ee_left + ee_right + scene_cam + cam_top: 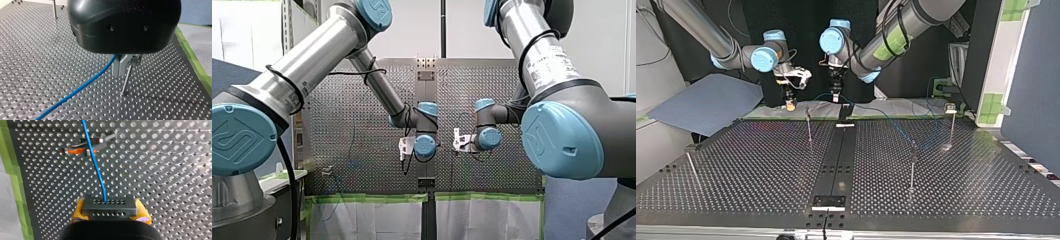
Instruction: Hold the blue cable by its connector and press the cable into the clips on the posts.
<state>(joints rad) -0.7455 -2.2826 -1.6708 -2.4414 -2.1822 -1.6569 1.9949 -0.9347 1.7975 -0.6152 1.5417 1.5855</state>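
- At the top view's far left, a lone post (pixel 691 167) is seen near the bench (pixel 761 165) edge, well apart from both arms.
- Next, the right tool (pixel 791 102) is closed on the connector (pixel 108 206), which is clamped between yellow pads (pixel 77 213).
- The cable (pixel 96 165) leaves the connector's front face and is laid across a clip (pixel 82 148) ahead. Whether it is seated there cannot be told.
- A middle post (pixel 809 127) stands near that tool.
- The left tool (pixel 835 95) is judged closed about the cable further along. The cable emerges between grey fingers (pixel 117 66) and runs out above the bench, and a thin post (pixel 127 81) stands just beside them.
- Further right, two posts (pixel 912 165) (pixel 951 125) are seen, with the cable running towards them.
- The cable is judged light, thin and limp, so it will sag wherever it is unsupported.
- Its smooth jacket may slide through metal fingers, so a firm hold is best taken at the rigid, flat-sided connector.
- Some tension between the tools is likely needed when the cable is pressed into a clip.
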